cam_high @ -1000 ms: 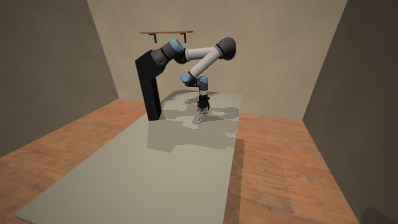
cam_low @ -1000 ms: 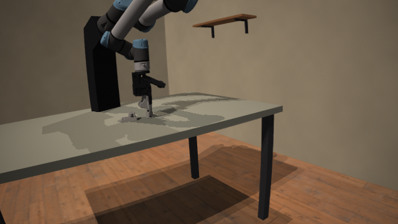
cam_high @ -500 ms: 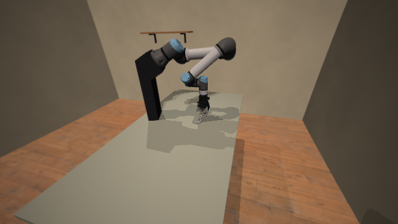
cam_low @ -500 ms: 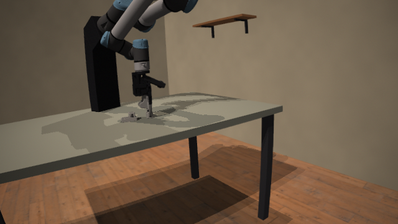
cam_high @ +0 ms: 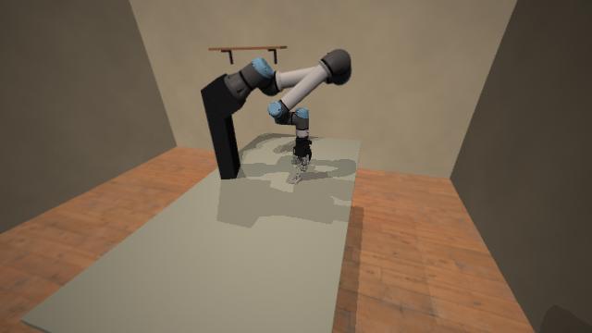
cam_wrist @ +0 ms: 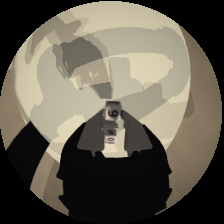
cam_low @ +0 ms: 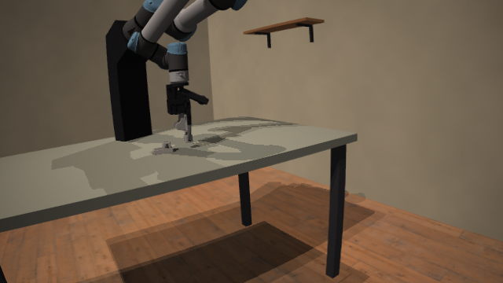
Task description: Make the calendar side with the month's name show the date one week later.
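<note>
The small grey calendar tray lies on the table near the arm's base; it also shows in the top view. One pale cube seems to sit in it. My gripper points straight down, just right of the tray and a little above the table top. It is shut on the other small pale cube, which shows between the fingertips in the wrist view with a dark mark on its face. The mark is too small to read. The gripper also shows in the top view.
The black arm pedestal stands at the table's back left. The table's far edge lies to the right. A wooden wall shelf hangs high on the back wall.
</note>
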Robot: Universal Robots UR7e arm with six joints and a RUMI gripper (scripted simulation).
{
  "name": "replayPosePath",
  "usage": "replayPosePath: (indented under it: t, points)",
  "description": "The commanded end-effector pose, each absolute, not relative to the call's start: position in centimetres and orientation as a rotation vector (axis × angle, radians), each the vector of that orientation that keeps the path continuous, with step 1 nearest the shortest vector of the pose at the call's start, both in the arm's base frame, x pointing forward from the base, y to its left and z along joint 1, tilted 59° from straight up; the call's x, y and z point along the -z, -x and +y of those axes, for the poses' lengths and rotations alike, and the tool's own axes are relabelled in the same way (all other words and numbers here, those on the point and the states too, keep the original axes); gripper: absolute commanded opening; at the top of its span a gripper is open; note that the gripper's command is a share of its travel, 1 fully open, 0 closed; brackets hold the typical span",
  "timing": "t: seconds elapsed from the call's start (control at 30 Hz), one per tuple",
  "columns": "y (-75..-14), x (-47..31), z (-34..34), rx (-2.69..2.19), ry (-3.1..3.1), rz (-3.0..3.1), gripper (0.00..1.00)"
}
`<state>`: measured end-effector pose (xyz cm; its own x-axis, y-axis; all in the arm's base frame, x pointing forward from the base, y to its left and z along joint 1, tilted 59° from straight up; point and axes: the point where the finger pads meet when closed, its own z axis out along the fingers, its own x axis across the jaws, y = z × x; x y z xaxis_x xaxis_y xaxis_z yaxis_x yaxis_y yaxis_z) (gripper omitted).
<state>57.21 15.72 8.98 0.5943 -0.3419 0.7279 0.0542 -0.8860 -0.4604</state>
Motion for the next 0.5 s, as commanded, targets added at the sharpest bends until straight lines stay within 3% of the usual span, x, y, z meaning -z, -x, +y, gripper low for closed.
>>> replayPosePath:
  t: [0.0,0.47]
  points:
    - [-55.4,-10.2,15.0,1.219,2.386,0.227,0.10]
    - [-51.9,-12.3,13.7,1.220,2.386,0.227,0.10]
